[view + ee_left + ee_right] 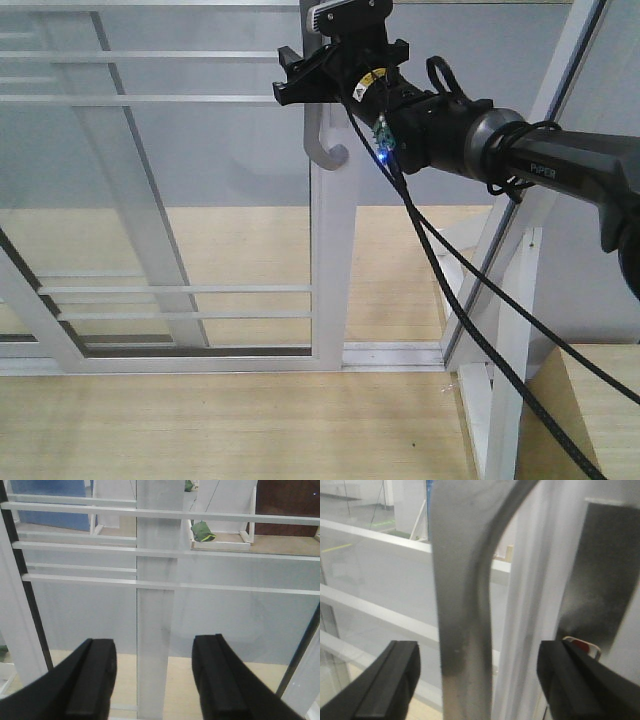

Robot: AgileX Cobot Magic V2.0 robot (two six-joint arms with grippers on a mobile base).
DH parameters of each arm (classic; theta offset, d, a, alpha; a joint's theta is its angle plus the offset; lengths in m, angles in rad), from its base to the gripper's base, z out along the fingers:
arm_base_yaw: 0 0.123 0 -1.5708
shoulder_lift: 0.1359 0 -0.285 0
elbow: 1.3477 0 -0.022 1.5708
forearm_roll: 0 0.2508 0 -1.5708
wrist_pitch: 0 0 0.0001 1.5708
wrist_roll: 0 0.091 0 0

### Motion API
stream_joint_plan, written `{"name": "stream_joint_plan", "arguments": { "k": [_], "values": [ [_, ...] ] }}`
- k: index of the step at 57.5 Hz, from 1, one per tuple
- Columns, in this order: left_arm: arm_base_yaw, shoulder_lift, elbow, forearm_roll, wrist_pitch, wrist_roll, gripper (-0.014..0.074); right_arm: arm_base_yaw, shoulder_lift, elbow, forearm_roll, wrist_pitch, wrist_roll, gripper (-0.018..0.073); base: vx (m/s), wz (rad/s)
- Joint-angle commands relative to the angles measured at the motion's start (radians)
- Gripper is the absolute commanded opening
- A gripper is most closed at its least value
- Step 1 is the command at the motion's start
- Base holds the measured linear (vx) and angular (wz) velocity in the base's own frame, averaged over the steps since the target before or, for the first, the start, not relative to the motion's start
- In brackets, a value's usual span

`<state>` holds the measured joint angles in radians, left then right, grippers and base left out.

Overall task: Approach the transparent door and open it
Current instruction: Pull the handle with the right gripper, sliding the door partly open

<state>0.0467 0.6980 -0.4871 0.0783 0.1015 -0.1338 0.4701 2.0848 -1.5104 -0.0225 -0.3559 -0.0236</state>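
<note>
The transparent door (pixel 333 250) is a tall glass panel in a white frame with thin white horizontal bars. Its curved silver-grey handle (pixel 328 148) sits on the right stile. My right gripper (pixel 290 78) reaches in from the right at the handle's upper part. In the right wrist view the handle (pixel 462 610) stands between the two black fingers (pixel 395 680) of my right gripper (pixel 480 680), which is open and touches nothing. The dark lock plate (pixel 600 575) is just to the right. My left gripper (pixel 155 680) is open too, facing a white upright (pixel 155 605) behind glass.
A white frame post with a diagonal brace (pixel 510 330) stands right of the door. Black cables (pixel 450 290) hang from my right arm across it. The floor (pixel 220 420) is light wood. Through the glass there is a green object (pixel 202 531) on a white stand.
</note>
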Motion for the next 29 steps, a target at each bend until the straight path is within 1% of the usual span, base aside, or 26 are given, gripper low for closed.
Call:
{"name": "stream_joint_plan", "arguments": {
  "k": [1, 6, 12, 18, 24, 29],
  "values": [
    [0.002, 0.001, -0.032, -0.006, -0.083, -0.006, 0.0471, -0.005, -0.097, -0.028, -0.024, -0.014, -0.035, 0.0594, 0.0, 0.0],
    [0.002, 0.001, -0.032, -0.006, -0.083, -0.006, 0.0471, -0.018, -0.145, -0.028, -0.014, 0.102, -0.072, 0.0594, 0.0, 0.0],
    [0.002, 0.001, -0.032, -0.006, -0.083, -0.006, 0.0471, -0.035, -0.221, -0.028, 0.006, 0.265, -0.065, 0.0592, 0.0, 0.0],
    [0.002, 0.001, -0.032, -0.006, -0.083, -0.005, 0.0471, -0.055, -0.312, -0.007, -0.026, 0.416, -0.069, 0.0582, 0.0, 0.0],
    [0.002, 0.001, -0.032, -0.006, -0.083, -0.004, 0.0471, -0.092, -0.415, 0.065, -0.043, 0.468, -0.068, 0.058, 0.0, 0.0],
    [0.002, 0.001, -0.032, -0.006, -0.083, -0.004, 0.0471, -0.139, -0.523, 0.179, -0.043, 0.495, -0.061, 0.058, 0.0, 0.0]
  ]
}}
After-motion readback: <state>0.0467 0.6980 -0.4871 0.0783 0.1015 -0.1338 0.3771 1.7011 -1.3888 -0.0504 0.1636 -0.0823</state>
